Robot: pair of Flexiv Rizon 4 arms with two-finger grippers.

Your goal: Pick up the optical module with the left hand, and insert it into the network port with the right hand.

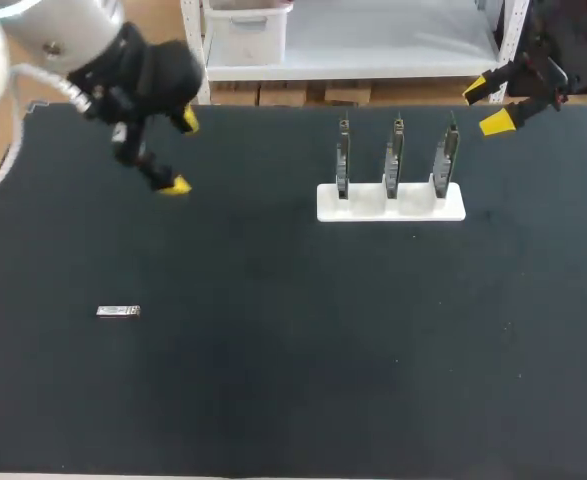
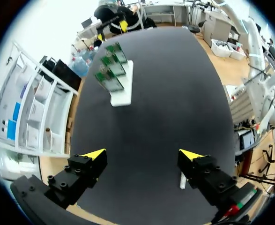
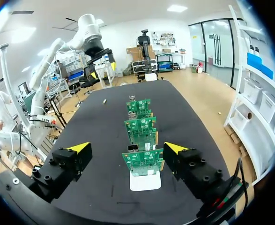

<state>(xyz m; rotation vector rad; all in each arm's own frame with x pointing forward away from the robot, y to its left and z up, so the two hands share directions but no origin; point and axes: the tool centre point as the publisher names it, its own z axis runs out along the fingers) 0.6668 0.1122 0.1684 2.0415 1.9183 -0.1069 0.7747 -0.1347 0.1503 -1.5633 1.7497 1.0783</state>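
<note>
Head view: the optical module [image 1: 118, 311] lies flat on the black bench [image 1: 273, 380] at about 8 o'clock from its centre, with nothing touching it. The left hand [image 1: 182, 153] hangs over the bench at 10 o'clock, fingers spread wide and empty, well apart from the module. A white rack [image 1: 391, 203] holding three upright circuit boards [image 1: 395, 155] stands at 1 o'clock. The right hand [image 1: 487, 105] is at 2 o'clock by the far edge, fingers apart and empty.

This view shows the boards edge-on only. The right wrist view shows their green faces, lined up ahead of its fingers. The left wrist view shows the module on the bench just beside one finger, not between the two.
</note>
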